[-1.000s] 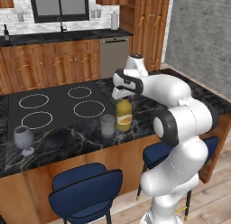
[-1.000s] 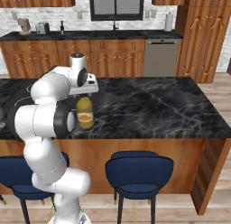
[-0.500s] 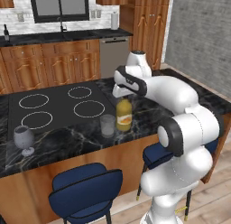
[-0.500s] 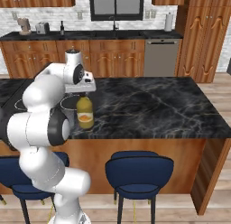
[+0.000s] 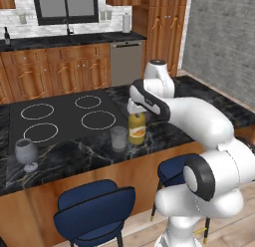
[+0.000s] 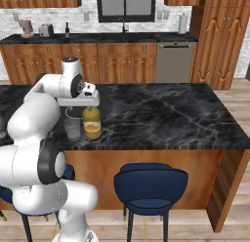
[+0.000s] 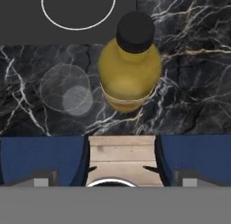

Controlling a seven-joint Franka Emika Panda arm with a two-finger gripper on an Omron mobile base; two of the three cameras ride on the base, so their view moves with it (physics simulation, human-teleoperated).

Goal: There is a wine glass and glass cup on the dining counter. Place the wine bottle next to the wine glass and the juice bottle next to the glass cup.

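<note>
The juice bottle [image 5: 137,129] stood upright on the counter [image 5: 199,99], near its front edge, just beside the cup [image 5: 118,138] and apart from it. The gripper [image 5: 133,107] hung high on the robot's side of the bottle, its jaws spread wide and holding nothing. In the hand view, the bottle [image 7: 130,69] lay clear of both fingers [image 7: 91,169], with the cup [image 7: 66,90] next to it and a white cooktop ring [image 7: 77,11] beyond. In the right base view, the gripper [image 6: 84,103] sat higher than the bottle [image 6: 91,123], the cup [image 6: 72,129] to its left. A wine glass [image 5: 27,153] stood well apart, further along the counter's front edge. Two blue stools [image 5: 94,216] stood below the counter.
</note>
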